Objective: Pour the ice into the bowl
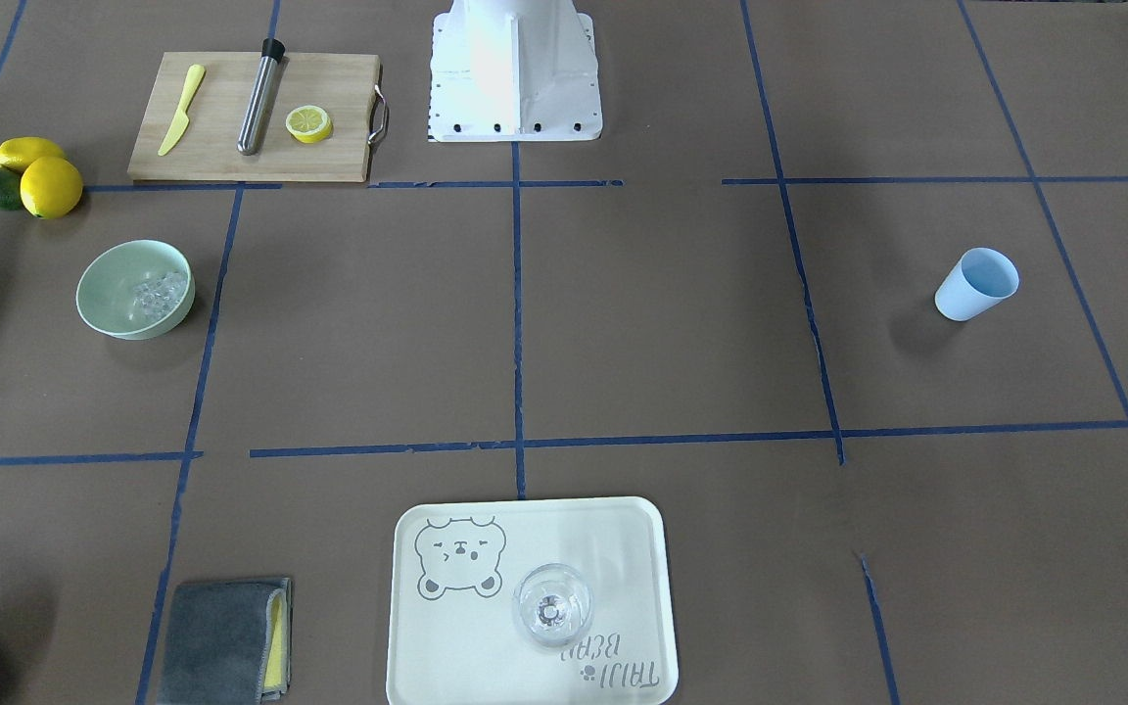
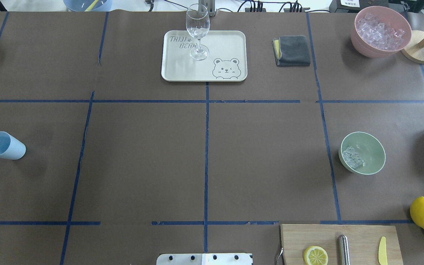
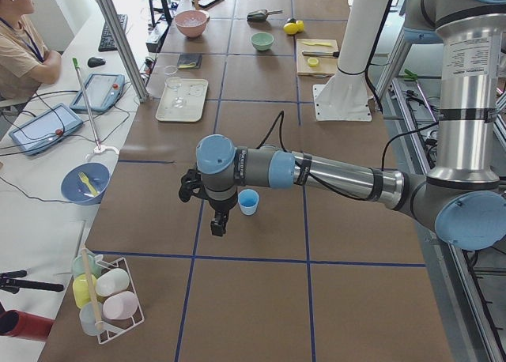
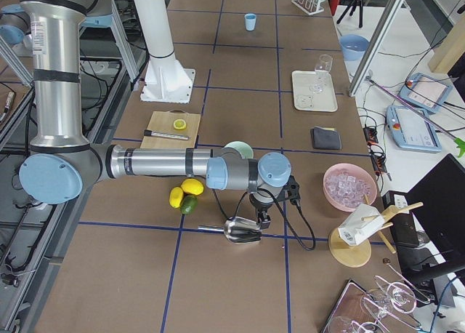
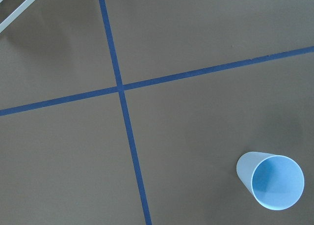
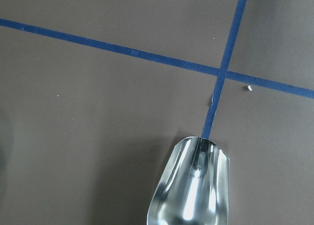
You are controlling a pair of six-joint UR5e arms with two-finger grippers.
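The pale mint-green bowl (image 1: pixel 123 279) stands upright on the table, also in the overhead view (image 2: pixel 370 149). A small heap of clear ice cubes (image 1: pixel 155 294) lies inside it, against one wall (image 2: pixel 352 157). My left gripper (image 3: pixel 217 224) shows only in the exterior left view, pointing down beside the upright light blue cup (image 3: pixel 248 201); I cannot tell if it is open. My right gripper (image 4: pixel 259 218) shows only in the exterior right view, just above a metal scoop (image 4: pixel 242 231) lying on the table; I cannot tell its state. The scoop's bowl (image 6: pixel 194 190) looks empty.
A pink container (image 2: pixel 381 31) of whitish ice stands at the far right corner. A cream tray (image 2: pixel 226 40) carries a clear stemmed glass (image 2: pixel 198 27). A grey cloth (image 2: pixel 292 50), a cutting board (image 1: pixel 221 147) with knife, steel rod and lemon slice, and lemons (image 1: pixel 47 181) are nearby.
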